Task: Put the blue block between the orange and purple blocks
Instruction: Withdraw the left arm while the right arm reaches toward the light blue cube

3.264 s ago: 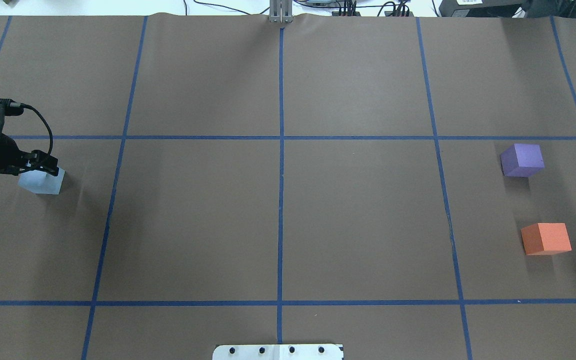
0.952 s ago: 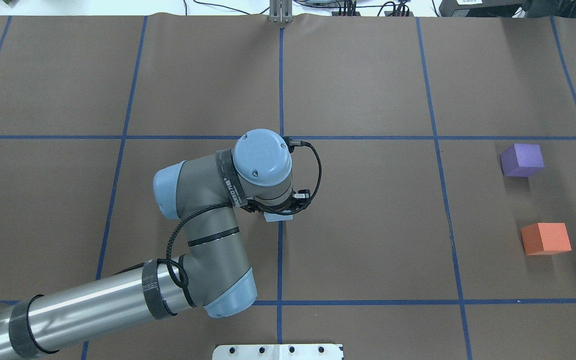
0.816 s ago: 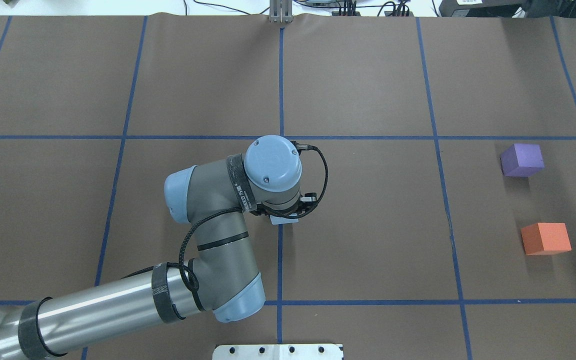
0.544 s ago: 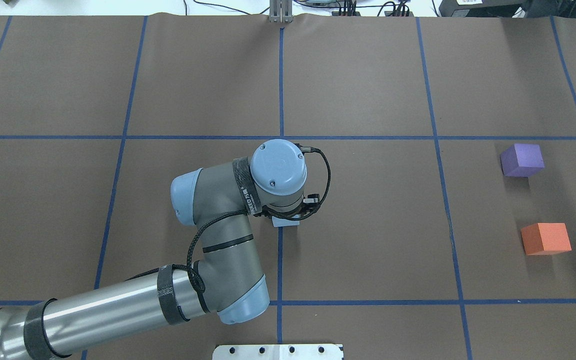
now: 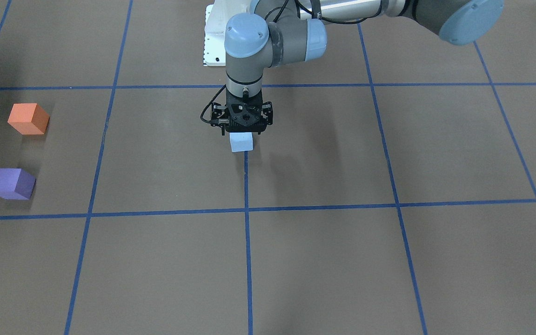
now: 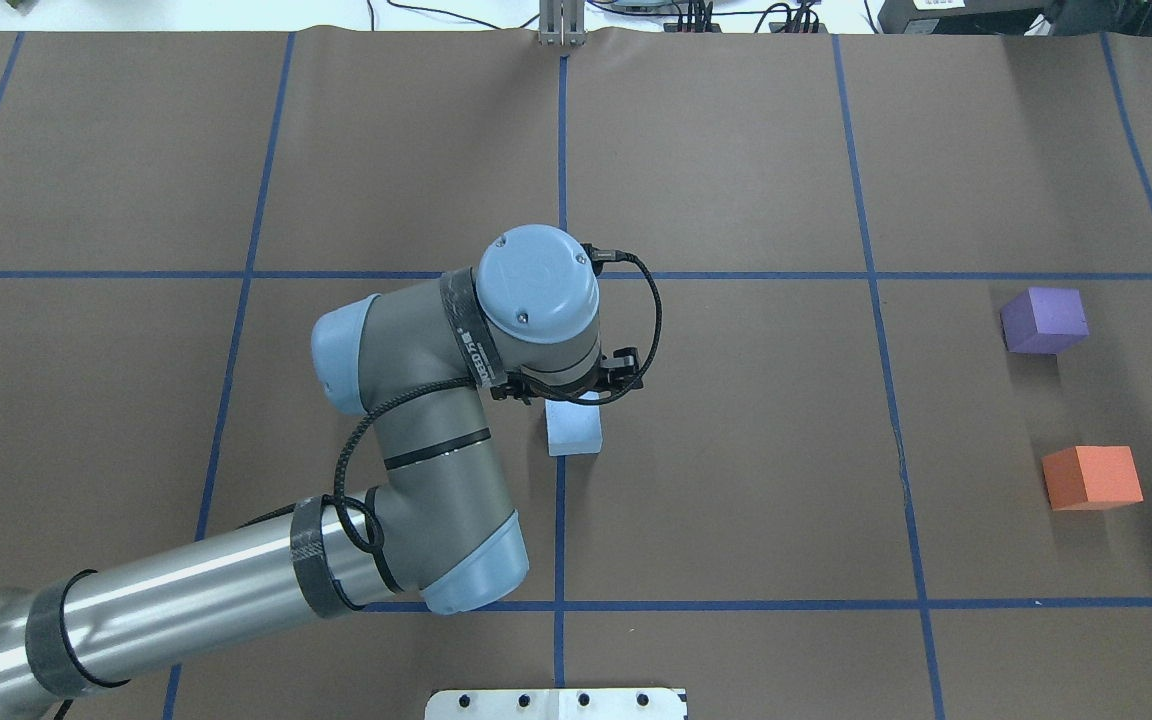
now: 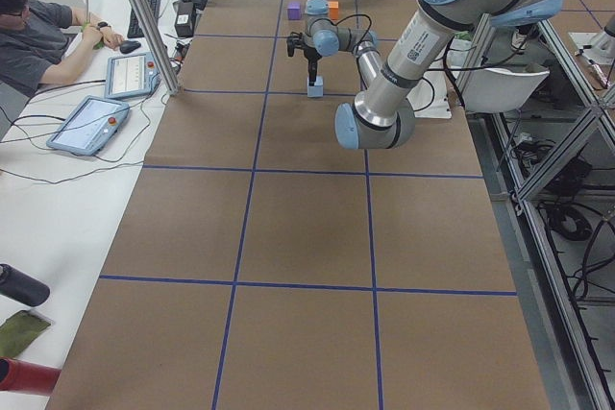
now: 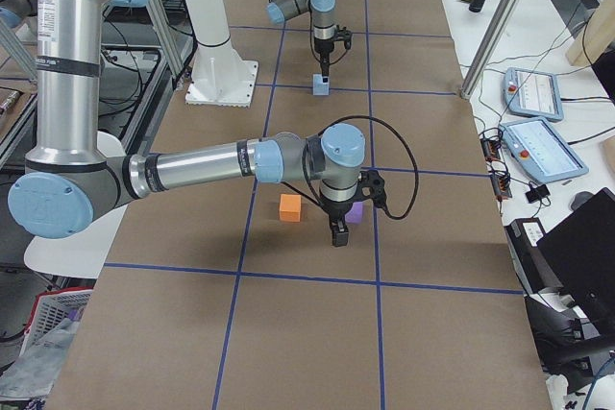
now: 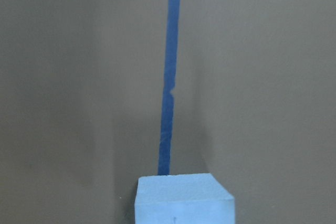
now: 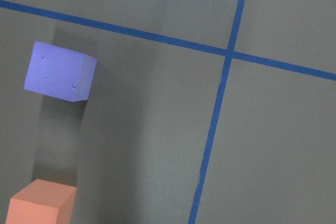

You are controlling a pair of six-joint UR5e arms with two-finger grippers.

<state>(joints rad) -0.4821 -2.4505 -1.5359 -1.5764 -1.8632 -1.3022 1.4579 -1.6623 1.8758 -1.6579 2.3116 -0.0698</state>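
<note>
left gripper [image 5: 242, 131]: the left wrist joint [image 6: 536, 285] is covering most of it in the overhead view; its finger gap is showing too small to judge.
right gripper [image 8: 338, 235]: appearing only in the exterior right view, with its opening unreadable.
blue block [image 9: 184, 200]: the left wrist view's 6 o'clock edge is cutting it off.
orange block [image 10: 39, 203]: being cropped at 6 o'clock in the right wrist view.
purple block [image 8: 356, 213]: the right gripper is hiding its 9 o'clock side.

My left tool [image 5: 241, 133] crossed surface [image 6: 736, 450] from far left of centre tape line [image 6: 559, 530] to right above it, bringing blue block [image 6: 574, 432]. Block now sits on line, most of its top exposed; half second ago tool hid it. Tool lifted off block, fingers apart.
</note>
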